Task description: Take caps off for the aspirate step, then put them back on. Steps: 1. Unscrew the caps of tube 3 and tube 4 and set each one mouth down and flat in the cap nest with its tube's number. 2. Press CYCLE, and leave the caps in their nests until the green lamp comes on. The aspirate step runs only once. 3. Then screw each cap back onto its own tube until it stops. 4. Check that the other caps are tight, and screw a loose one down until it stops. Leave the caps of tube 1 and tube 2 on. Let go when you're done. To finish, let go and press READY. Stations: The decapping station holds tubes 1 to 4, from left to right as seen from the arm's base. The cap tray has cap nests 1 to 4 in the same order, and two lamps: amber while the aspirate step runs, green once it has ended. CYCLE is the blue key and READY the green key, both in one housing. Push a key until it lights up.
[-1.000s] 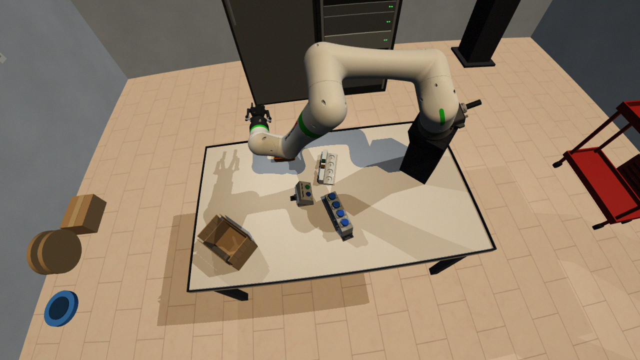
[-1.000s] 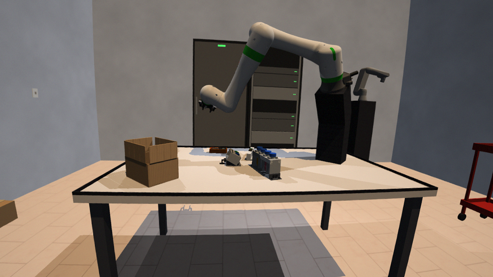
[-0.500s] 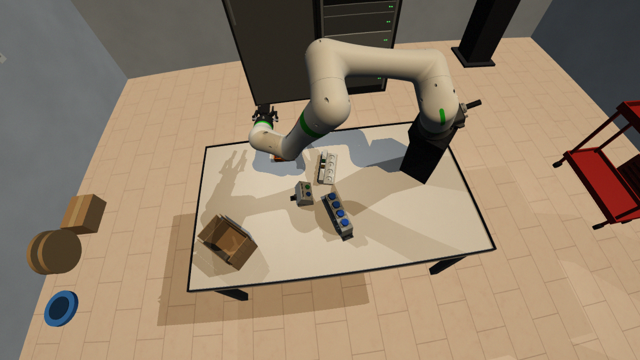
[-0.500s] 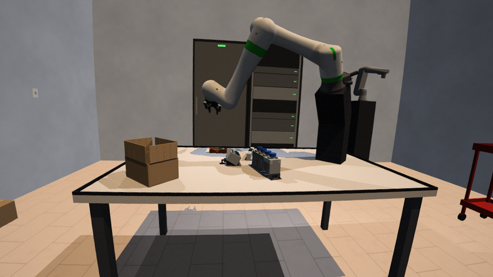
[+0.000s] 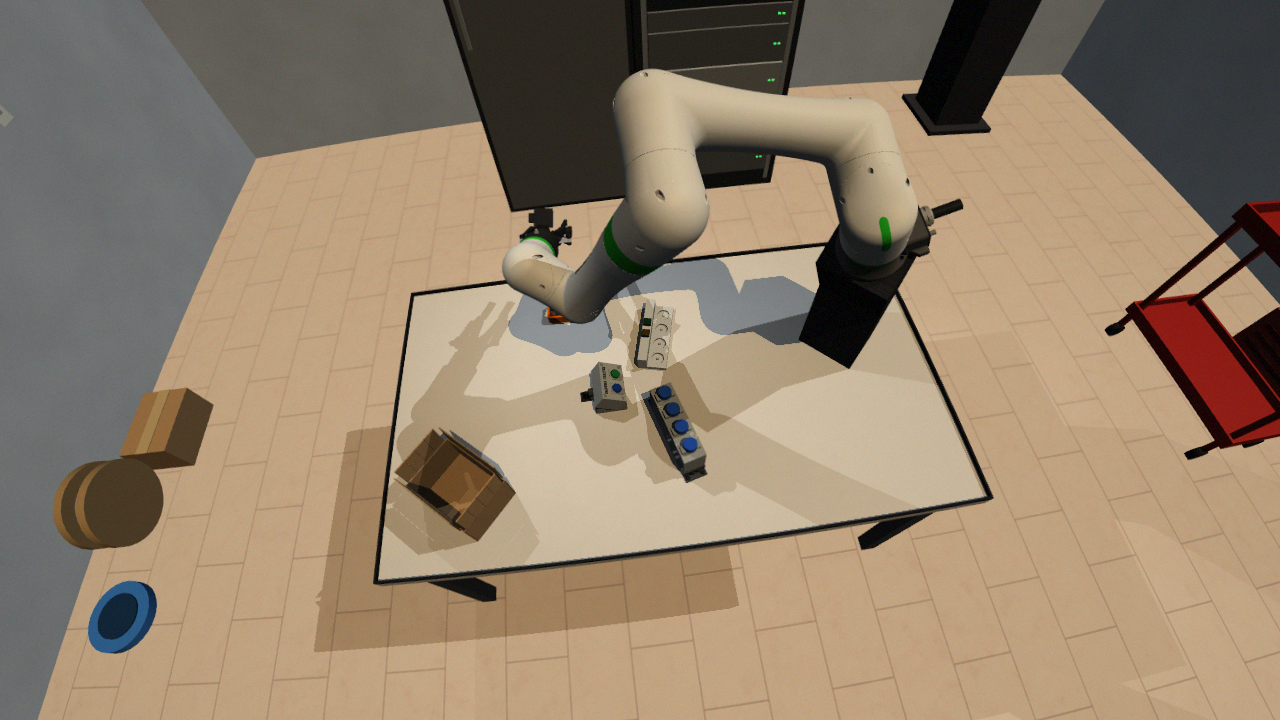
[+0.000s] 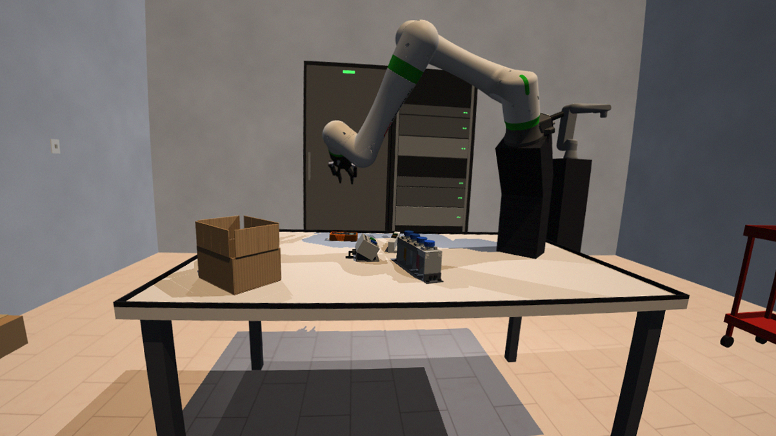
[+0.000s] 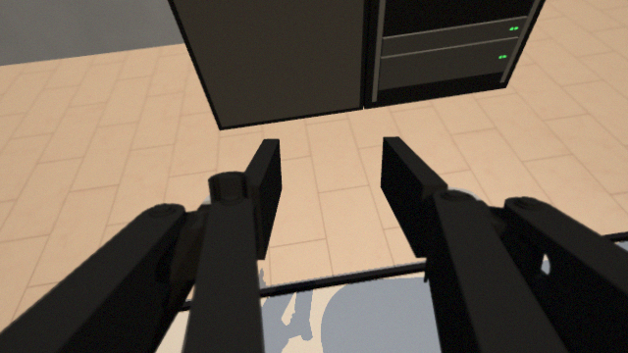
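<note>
Gripper [image 6: 342,175] high above the far table edge, well away from the stations, fingers partly apart with only floor showing between them. Decapping station [image 5: 675,432] near mid-table [image 5: 805,465], four blue caps [image 5: 676,422] all on their tubes. Cap tray [image 5: 654,335] beyond it, toward the far table edge, four nests vacant. Key housing [image 5: 609,387] just beside the station, blue and green keys facing up. Open cardboard box [image 5: 454,483] well apart at the table's corner.
</note>
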`<state>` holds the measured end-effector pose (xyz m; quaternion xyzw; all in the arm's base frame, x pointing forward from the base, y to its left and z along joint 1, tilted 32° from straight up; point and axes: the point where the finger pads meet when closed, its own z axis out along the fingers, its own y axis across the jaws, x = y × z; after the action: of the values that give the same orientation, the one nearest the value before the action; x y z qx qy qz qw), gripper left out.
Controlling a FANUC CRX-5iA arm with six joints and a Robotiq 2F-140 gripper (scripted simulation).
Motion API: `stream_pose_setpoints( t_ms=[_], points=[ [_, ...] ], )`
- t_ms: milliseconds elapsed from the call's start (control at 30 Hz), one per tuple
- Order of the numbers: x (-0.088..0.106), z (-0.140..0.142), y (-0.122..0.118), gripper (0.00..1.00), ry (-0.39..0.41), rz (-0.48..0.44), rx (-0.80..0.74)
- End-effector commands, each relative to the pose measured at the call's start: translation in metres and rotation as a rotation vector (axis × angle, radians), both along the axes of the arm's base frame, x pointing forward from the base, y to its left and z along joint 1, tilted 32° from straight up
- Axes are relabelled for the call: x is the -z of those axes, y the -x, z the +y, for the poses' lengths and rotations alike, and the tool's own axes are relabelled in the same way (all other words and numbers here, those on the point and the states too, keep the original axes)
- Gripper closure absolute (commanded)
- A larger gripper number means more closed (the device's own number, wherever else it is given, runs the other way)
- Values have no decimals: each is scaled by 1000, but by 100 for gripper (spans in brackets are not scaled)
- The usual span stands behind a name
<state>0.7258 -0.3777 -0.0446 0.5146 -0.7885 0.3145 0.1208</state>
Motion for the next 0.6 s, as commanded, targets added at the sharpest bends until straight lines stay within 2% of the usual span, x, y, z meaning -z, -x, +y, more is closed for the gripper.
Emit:
stream_pose_setpoints(
  t_ms=[0,67,133,300,367,500,567],
  points=[
    [5,9,10,59,-51,30,-20],
    [7,12,14,59,-51,30,-20],
    [11,19,20,59,-105,58,-48],
    [18,30,30,59,-107,59,-49],
    [21,38,36,59,-161,83,-79],
    [27,48,44,59,-163,84,-80],
    [28,52,47,59,-190,94,-97]
  ],
)
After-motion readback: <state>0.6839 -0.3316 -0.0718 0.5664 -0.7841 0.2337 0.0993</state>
